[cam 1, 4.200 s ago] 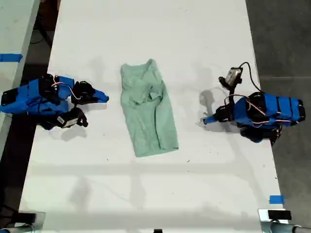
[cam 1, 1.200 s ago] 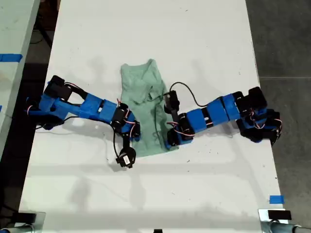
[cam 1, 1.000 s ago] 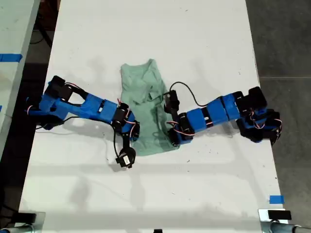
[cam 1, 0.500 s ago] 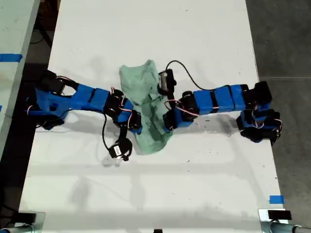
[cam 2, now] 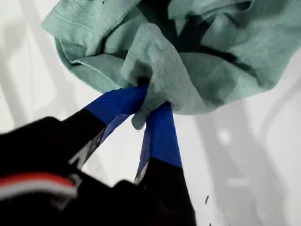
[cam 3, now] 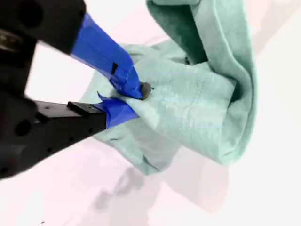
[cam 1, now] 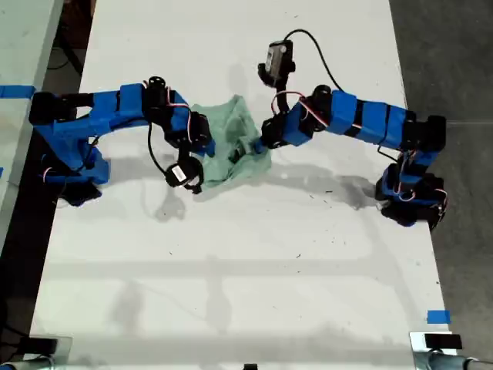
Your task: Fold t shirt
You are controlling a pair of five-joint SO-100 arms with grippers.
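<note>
- My first gripper [cam 2: 148,110] and my second gripper [cam 3: 127,99] were each pinched tight on the t shirt [cam 1: 231,146], bunched mid-table
- I judged both should travel level, together; then lay the hem flat
- The table [cam 1: 254,293] offered open room toward the exterior view's bottom; edges well apart

The small soft pale mint-green t shirt [cam 1: 231,150] is one plain colour with no print, darker green in the shadows of its folds. It lies on a flat plain white counter [cam 1: 246,277] marked with a few tiny dark specks. My first tool [cam 2: 149,106] has bright blue fingers on a black body with a red and white band. My second tool [cam 3: 126,99] has the same bright blue fingers [cam 3: 106,54] on black. Both arms are blue with black joints. A small strip of blue tape [cam 1: 437,317] sits by the counter's edge.
</note>
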